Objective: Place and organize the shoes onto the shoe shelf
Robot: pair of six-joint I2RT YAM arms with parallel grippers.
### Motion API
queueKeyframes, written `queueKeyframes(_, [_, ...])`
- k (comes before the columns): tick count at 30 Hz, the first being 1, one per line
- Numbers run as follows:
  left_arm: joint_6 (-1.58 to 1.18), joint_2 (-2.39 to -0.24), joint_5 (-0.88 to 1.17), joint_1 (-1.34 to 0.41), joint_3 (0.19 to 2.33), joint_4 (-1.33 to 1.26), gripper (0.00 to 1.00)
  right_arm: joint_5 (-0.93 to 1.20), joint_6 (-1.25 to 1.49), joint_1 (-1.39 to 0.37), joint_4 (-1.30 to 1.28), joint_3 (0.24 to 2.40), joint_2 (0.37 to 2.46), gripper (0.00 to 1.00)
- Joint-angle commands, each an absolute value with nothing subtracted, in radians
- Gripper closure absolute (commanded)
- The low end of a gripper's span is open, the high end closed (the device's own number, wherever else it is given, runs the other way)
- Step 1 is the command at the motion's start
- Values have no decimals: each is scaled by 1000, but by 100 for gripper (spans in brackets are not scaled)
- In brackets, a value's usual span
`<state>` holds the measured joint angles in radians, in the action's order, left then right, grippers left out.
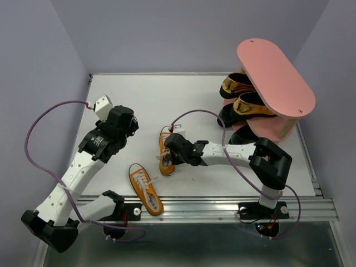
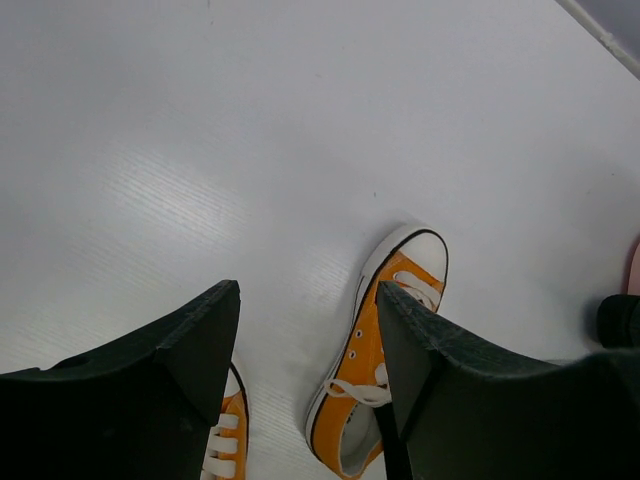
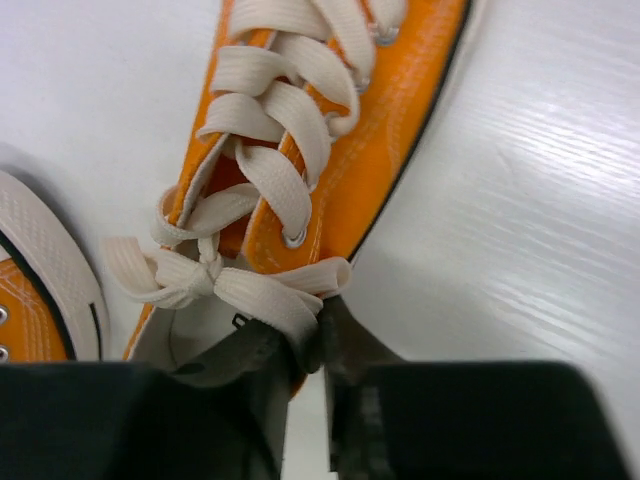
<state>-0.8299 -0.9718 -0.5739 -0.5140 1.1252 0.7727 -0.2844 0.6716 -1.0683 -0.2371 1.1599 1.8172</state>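
One orange sneaker lies mid-table, toe pointing away. My right gripper is shut on its collar edge and a lace loop near the heel, shown close up in the right wrist view; that sneaker fills the view. The second orange sneaker lies near the front rail. My left gripper is open and empty, hovering left of the held sneaker. The pink shoe shelf stands back right with two gold loafers on its middle board and black shoes below.
A metal rail runs along the table's front edge. Purple cables loop off both arms. Grey walls close in the left, back and right sides. The second sneaker's toe lies close beside the held one.
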Motion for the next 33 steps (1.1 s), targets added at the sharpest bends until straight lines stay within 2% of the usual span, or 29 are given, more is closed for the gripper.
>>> queueKeyframes(1, [-808, -968, -580, -506, 1118, 741, 32, -393, 649, -1069, -281, 1150, 1727, 89])
queueKeyframes(3, [-805, -965, -580, -505, 1117, 735, 32, -413, 626, -1069, -314, 1181, 1718, 99])
queueKeyframes(11, [-798, -946, -583, -497, 1114, 733, 32, -492, 468, -1069, -393, 1312, 1605, 99])
queueKeyframes(20, [-795, -934, -578, -492, 1101, 721, 32, -646, 328, -1028, -465, 1643, 1568, 99])
queueKeyframes(33, [-796, -907, -572, -486, 1085, 727, 32, -897, 242, -813, -468, 1997, 1565, 99])
